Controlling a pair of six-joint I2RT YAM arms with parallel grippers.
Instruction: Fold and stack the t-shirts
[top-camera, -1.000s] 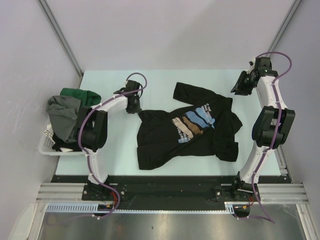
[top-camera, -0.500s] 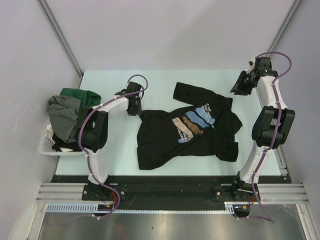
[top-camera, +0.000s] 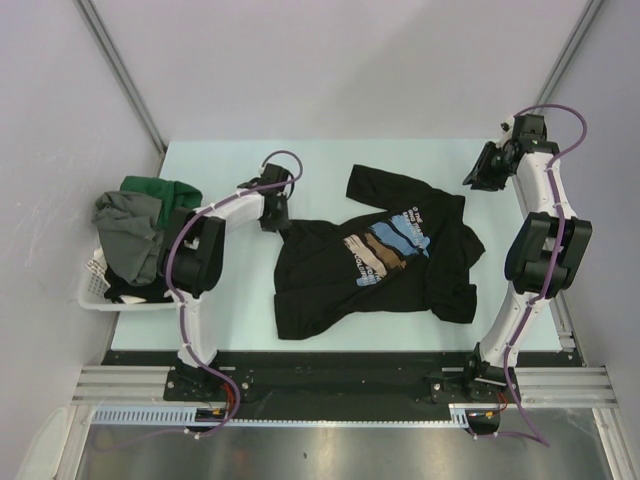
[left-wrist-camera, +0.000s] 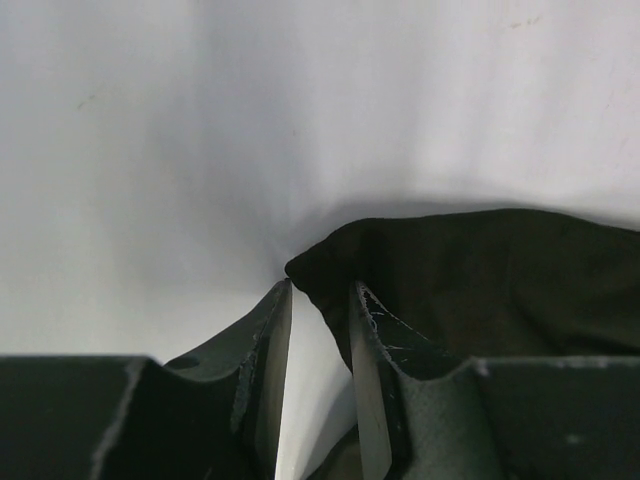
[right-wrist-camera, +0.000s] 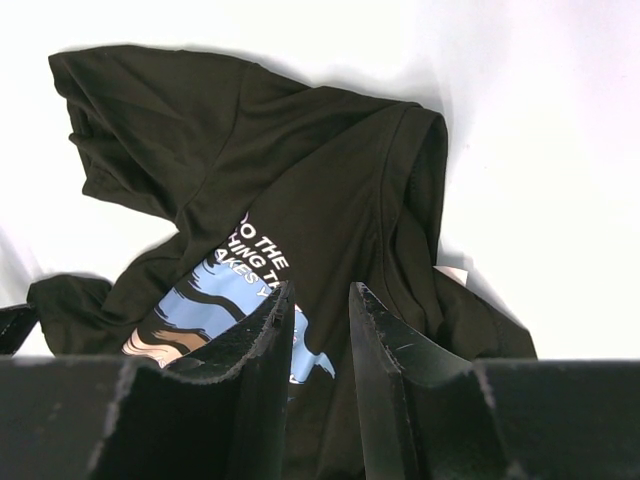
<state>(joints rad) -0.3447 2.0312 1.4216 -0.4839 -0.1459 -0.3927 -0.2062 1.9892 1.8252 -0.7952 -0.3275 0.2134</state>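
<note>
Left end effector (left-wrist-camera: 320, 288), jaws narrowly parted, meets the far-left corner of the printed black t-shirt (top-camera: 375, 265). Right end effector (right-wrist-camera: 318, 300), equally narrow, hangs past its far-right edge.

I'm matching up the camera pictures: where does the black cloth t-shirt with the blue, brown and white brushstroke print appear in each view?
Top external: the black printed t-shirt lies in the middle of the table.
Left wrist: only its plain black corner, right of centre.
Right wrist: the t-shirt fills left and centre.
Shared landmark: the blue chest print, in top and right wrist views.
</note>
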